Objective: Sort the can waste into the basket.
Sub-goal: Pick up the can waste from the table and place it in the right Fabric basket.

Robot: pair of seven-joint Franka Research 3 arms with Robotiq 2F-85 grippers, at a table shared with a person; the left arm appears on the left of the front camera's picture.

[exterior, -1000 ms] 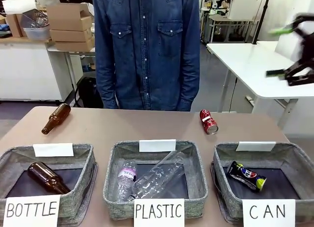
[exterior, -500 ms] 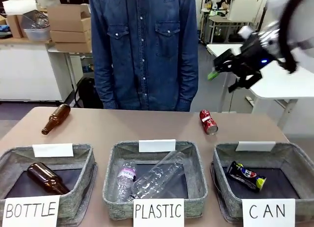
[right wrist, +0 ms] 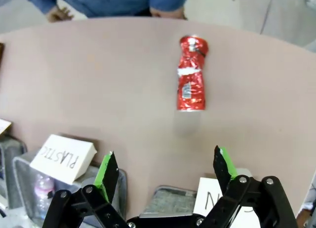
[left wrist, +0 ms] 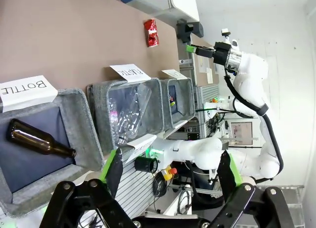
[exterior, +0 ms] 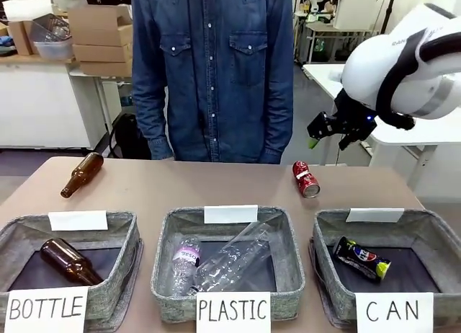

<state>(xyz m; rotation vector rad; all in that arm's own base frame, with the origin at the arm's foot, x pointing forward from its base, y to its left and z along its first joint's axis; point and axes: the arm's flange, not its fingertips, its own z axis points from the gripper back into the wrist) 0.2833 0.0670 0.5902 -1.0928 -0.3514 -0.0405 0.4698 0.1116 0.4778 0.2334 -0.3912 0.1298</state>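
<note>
A dented red can (exterior: 306, 179) lies on its side on the table's far right, also seen in the right wrist view as the red can (right wrist: 191, 80). The dark blue-black can (exterior: 361, 259) rests inside the grey basket (exterior: 432, 232) signed "CAN". My right gripper (exterior: 330, 130) hangs open in the air above and just right of the red can, nothing between its green pads (right wrist: 106, 171). My left gripper (left wrist: 170, 171) is open and empty, held back above the "BOTTLE" end of the row.
A "PLASTIC" basket (exterior: 166, 239) holds clear plastic bottles, and a "BOTTLE" basket (exterior: 130, 236) holds one brown bottle. Another brown bottle (exterior: 81, 174) lies loose at the table's far left. A person in a denim shirt (exterior: 212, 66) stands at the far edge.
My right arm has swung in from the far right and come down toward the red can. Cans, bottles and baskets have not moved.
</note>
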